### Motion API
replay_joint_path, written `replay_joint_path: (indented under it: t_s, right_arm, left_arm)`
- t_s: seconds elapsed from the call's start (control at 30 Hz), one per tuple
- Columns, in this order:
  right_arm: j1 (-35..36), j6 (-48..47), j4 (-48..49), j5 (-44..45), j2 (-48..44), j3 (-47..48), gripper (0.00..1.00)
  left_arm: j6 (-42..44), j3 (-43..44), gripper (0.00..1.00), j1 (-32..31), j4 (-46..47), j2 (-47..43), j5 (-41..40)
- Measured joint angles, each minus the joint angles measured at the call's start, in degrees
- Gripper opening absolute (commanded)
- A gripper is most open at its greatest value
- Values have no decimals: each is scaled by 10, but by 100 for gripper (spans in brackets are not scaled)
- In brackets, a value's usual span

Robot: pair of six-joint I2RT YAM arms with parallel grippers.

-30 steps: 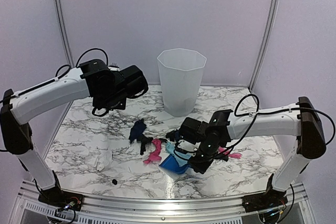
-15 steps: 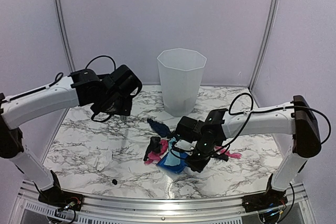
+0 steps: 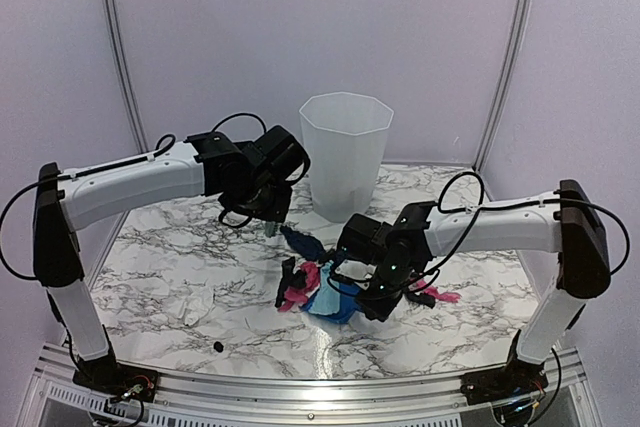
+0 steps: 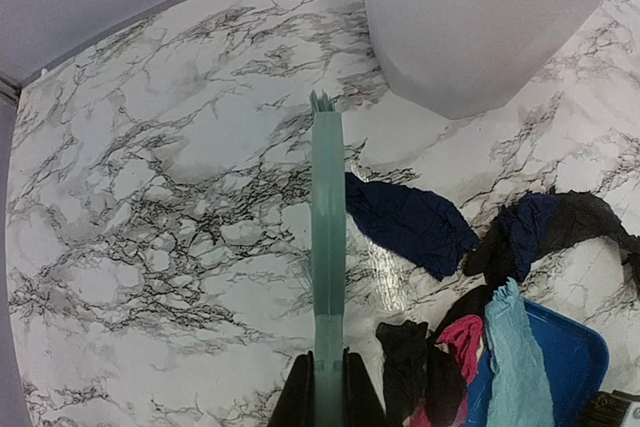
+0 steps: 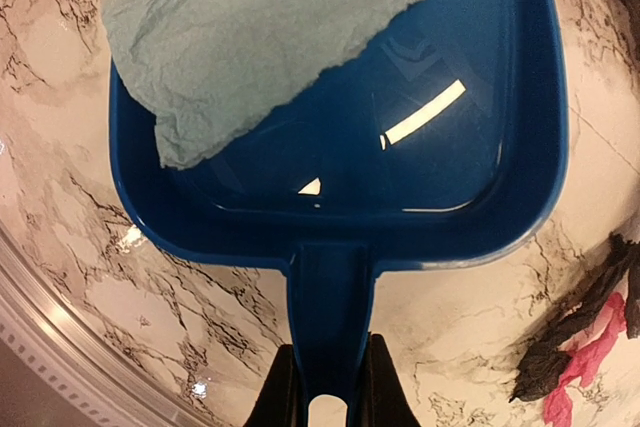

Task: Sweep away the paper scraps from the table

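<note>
Sweeping step in hand. Left fingers (image 3: pixel 264 213) are clamped on the brush (image 4: pixel 327 247), which is seen edge-on, its tip past the navy scrap (image 4: pixel 410 227) and near the bin (image 3: pixel 345 152). Cannot tell whether the bristles touch the table (image 4: pixel 150 197). Right fingers (image 3: pixel 380 299) are closed on the dustpan (image 5: pixel 400 147) handle. Scraps (image 3: pixel 300 282) are bunched at the pan's mouth: light blue one (image 5: pixel 260 27) partly inside, pink (image 4: pixel 462 337) and black (image 4: pixel 405 367) just outside. Next move, by judgement: lower the bristles behind the navy scrap and draw toward the pan while the pan holds steady.

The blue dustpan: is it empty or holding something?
Not empty: a light blue paper scrap lies partly inside the dustpan, over its front lip; the rest of its floor is bare.
</note>
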Motion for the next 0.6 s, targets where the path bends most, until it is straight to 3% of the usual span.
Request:
replay_joint_path:
  t_s: [0.33,0.6]
  right_arm:
    - [-2,-35,7,-3,0,1,0]
    - [-7,-56,9,-16,34,45,0]
  left_arm:
    - [-37,-96,0,-16,-71,-66,-8]
    - [-15,-59,0,-57,-71,1,41]
